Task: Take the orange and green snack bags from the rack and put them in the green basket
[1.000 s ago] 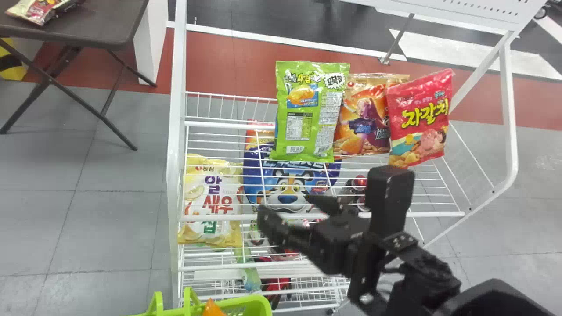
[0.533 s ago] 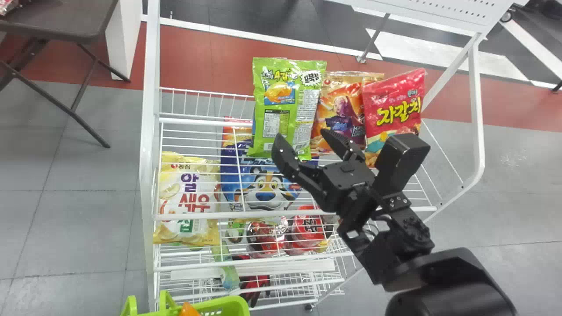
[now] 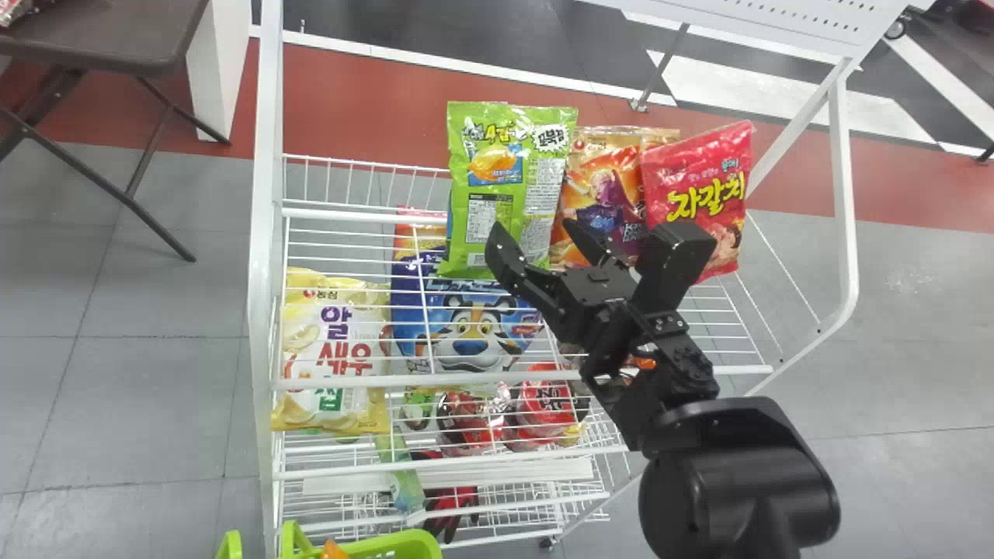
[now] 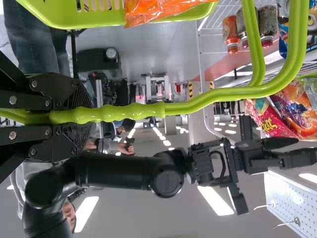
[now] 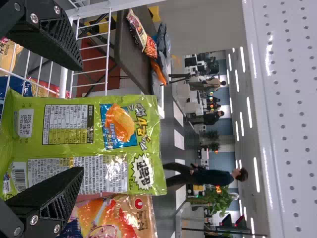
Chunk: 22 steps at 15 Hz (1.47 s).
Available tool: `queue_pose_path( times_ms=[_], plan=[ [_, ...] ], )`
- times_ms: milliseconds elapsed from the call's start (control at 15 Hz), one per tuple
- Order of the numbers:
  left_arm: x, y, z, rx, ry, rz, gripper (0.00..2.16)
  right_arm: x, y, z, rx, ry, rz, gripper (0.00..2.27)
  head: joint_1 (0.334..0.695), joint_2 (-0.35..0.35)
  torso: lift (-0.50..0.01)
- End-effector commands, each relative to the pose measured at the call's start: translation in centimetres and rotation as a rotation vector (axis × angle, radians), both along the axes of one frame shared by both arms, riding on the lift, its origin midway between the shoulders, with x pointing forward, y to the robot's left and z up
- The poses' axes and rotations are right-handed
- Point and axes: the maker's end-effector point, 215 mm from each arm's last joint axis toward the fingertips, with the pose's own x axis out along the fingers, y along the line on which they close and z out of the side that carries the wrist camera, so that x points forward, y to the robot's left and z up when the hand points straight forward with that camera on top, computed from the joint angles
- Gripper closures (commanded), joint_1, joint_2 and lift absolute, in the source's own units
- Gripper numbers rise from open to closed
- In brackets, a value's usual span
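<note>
R. hand (image 3: 533, 227), fingers (image 5: 44, 201) spread apart w/ nothing gripped, points at the green bag (image 3: 509, 186), which stands on the rack (image 3: 262, 310) directly ahead of it. Long axis of bag: upright; fingers straddle its width, approx. crosswise. In the R. wrist view one finger overlaps the bag's printed face on the side next to the orange bag (image 3: 602, 182), so a slight shift toward that side would prob. centre the grip before closing. Contact: can't tell. R. arm is the nearer, i.e. the picking arm. L. hand (image 4: 81, 120), clamped on the handle (image 4: 183, 106) of the green basket (image 3: 404, 539), holds it below & L. of the rack's goods.

Labels, green bag: large lettering, a white starburst (image 5: 142, 173), a snack pict., a facts table (image 5: 68, 124) & a barcode (image 5: 20, 177); prob. the back face. Orange bag, just beside: illustrated figure, red emblem (image 5: 139, 203). Red bag (image 3: 699, 194), adj. to orange: yellow lettering. An orange packet (image 4: 153, 10) lies in the basket. Main risk: snagging the orange bag's edge w/ the green.
</note>
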Motion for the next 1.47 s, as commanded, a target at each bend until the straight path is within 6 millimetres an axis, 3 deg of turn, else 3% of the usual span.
queue_pose_path(
  times_ms=[0,600,867,1000,1067,1133,1267,1400],
  plan=[
    [0.0,0.1,0.0,-0.002,-0.004,0.002,2.02,1.5,-0.3,-0.2,-0.004,-0.017,-0.009,0.1,0.695,-0.35,0.0],
    [-0.2,0.4,-0.3,0.0,-0.003,0.005,2.02,6.6,-1.7,-3.2,-0.033,0.032,-0.046,0.1,0.695,-0.35,0.0],
    [-0.1,0.6,-0.4,0.003,0.0,0.01,2.02,8.4,-0.5,-4.4,-0.05,0.046,-0.028,0.13,0.695,-0.35,0.0],
    [0.0,0.7,-0.5,0.004,-0.001,0.012,2.02,9.2,-0.2,-4.6,-0.059,0.055,-0.023,0.25,0.695,-0.343,0.0],
    [0.1,0.6,-0.5,0.001,-0.001,0.013,2.02,9.4,-0.2,-4.9,-0.056,0.064,-0.019,0.38,0.695,-0.338,0.0],
    [0.1,0.6,-0.5,0.001,0.001,0.014,2.02,9.5,-0.1,-5.3,-0.053,0.085,-0.011,0.66,0.695,-0.334,0.0],
    [0.1,0.6,-0.8,0.0,0.006,0.018,2.02,9.4,0.3,-6.1,-0.049,0.114,0.006,1.29,0.695,-0.326,0.0],
    [0.2,0.5,-0.7,-0.001,0.003,0.016,2.02,9.4,0.4,-6.3,-0.036,0.118,0.013,2.08,0.695,-0.321,0.0]
  ],
)
